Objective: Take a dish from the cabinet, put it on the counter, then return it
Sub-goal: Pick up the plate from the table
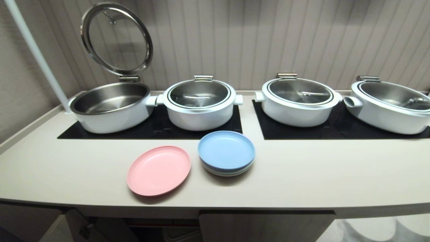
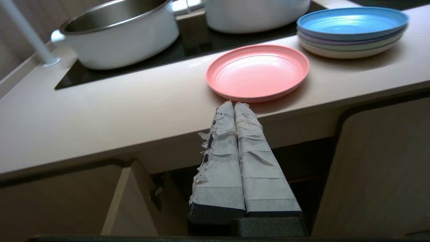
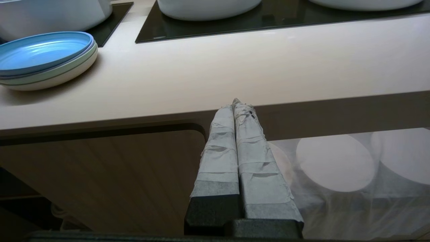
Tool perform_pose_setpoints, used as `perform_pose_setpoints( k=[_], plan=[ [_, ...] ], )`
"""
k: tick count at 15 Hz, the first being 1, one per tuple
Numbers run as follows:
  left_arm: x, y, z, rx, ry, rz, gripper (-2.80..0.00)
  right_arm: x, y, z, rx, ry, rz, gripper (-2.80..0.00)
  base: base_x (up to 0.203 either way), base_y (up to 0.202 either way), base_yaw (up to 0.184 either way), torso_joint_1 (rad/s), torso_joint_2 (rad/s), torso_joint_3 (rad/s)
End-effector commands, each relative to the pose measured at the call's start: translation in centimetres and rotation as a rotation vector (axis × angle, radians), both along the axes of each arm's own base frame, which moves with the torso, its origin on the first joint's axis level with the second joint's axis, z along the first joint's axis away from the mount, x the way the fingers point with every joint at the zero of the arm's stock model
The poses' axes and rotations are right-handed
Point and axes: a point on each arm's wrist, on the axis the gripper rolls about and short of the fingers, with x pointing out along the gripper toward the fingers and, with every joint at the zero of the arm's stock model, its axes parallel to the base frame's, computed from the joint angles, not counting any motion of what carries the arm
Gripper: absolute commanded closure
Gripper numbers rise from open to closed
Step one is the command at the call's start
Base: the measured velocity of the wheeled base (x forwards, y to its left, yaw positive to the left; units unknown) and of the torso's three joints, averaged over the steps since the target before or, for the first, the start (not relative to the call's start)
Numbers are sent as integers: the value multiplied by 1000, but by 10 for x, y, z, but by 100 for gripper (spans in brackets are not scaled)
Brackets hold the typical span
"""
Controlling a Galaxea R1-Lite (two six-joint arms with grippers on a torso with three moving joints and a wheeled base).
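Nearest: the cabinet (image 2: pixel 379 168) is seen below the counter overhang, left door (image 2: pixel 127 198) swung open, right door closed; a dark gap is left between them. The left gripper (image 2: pixel 235 105) is seen with taped fingers pressed together, nothing held, tips level with the rounded front edge of the counter (image 1: pixel 67 174), outside it. The right gripper (image 3: pixel 239 102) is likewise closed and empty, parked with its tips level with the counter edge, just outside it, near the closed door's right end.

The dish (image 1: pixel 158 170) is set flat on the counter close to the front edge, just beyond the left gripper's tips, not touched. The plate stack (image 1: pixel 226 153), blue on top, is placed just to its right, apart from it. Bare counter is left on both sides. Further back, four pots (image 1: pixel 200 104) are lined up on black cooktop panels (image 1: pixel 151 129); the leftmost lid (image 1: pixel 116 38) is raised.
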Motion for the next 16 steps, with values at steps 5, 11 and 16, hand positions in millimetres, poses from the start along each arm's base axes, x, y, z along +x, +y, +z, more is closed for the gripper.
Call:
perform_pose_setpoints(
  k=[5,11,16],
  plan=[
    [3,-3,47,17,100,-121,0,0,0,0,1,-1,0,0,0,0,0,0,0,0],
    [73,-2,107,6,350,-101,0,0,0,0,1,0,0,0,0,0,0,0,0,0],
    [156,-3,137,4,513,-95,0,0,0,0,1,-1,0,0,0,0,0,0,0,0]
  ],
)
